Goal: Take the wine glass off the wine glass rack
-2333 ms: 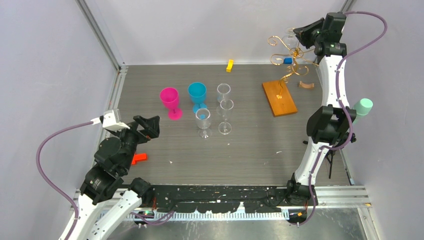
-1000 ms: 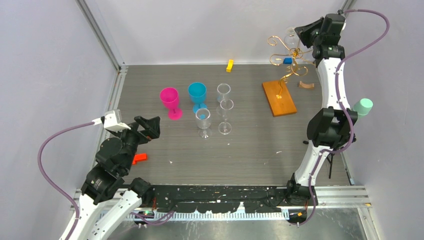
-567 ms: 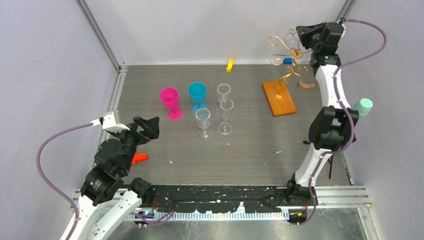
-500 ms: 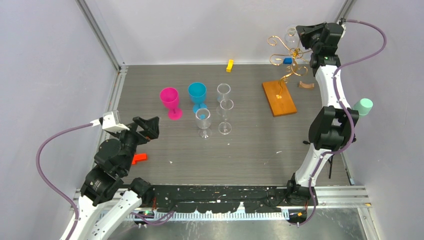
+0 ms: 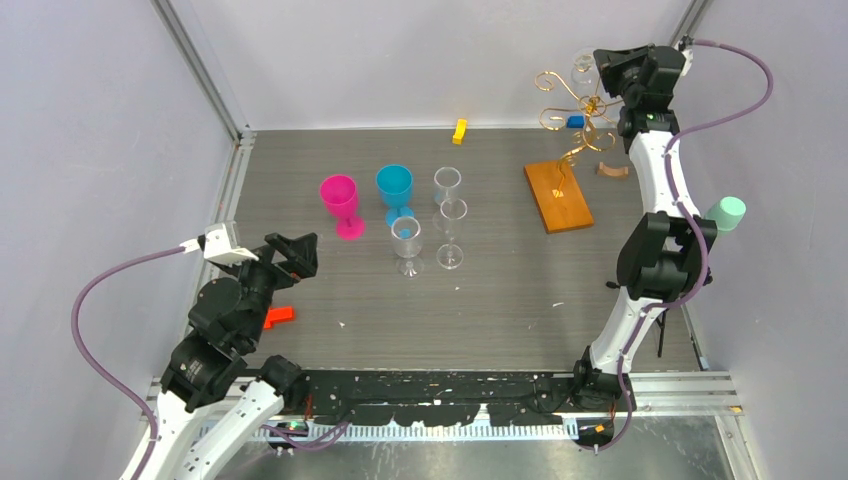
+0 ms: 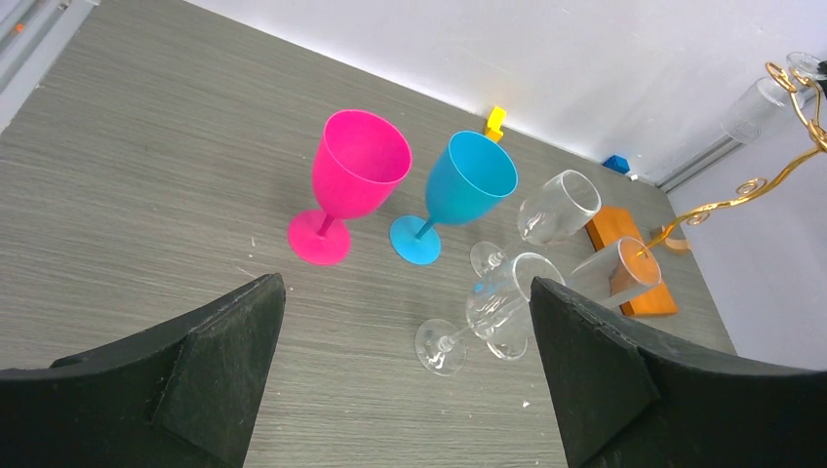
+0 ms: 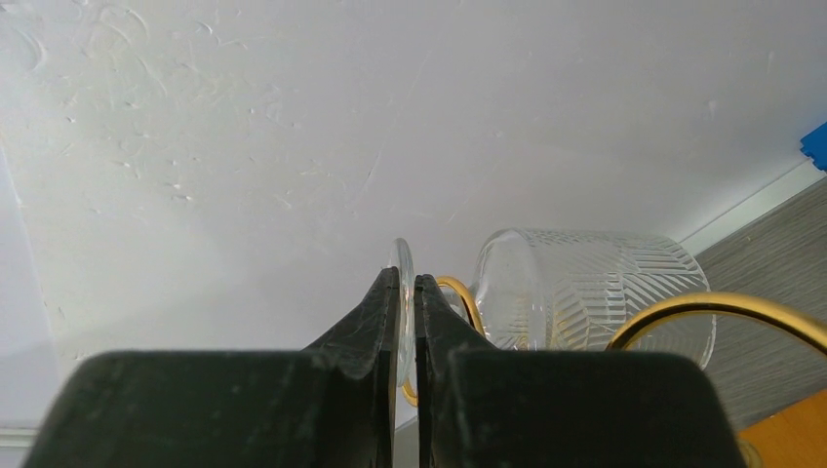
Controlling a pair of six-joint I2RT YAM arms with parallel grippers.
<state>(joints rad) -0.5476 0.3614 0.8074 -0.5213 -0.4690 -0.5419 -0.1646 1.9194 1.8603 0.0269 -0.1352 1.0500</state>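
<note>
**A:** Right wrist view: right gripper [image 7: 408,283] almost shut, pinching the wine glass [image 7: 585,288] by its thin foot [image 7: 401,255], edge-on.

**B:** Bowl lies where?

**A:** Just right of the fingertips, with the long axis crossways to the fingers. Gold wire of the wine glass rack [image 7: 722,304] hooks the stem. Not yet off.

**B:** Left gripper [image 6: 400,292]?

**A:** Wide open, empty, well apart. Right arm's job.

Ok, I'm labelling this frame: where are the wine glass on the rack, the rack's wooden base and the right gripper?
wine glass [image 7: 585,288], right wrist view, on its patterned bowl.
wooden base [image 5: 565,210], top external view, on its bare top face.
right gripper [image 7: 407,279], right wrist view, midway between fingertips.
</note>
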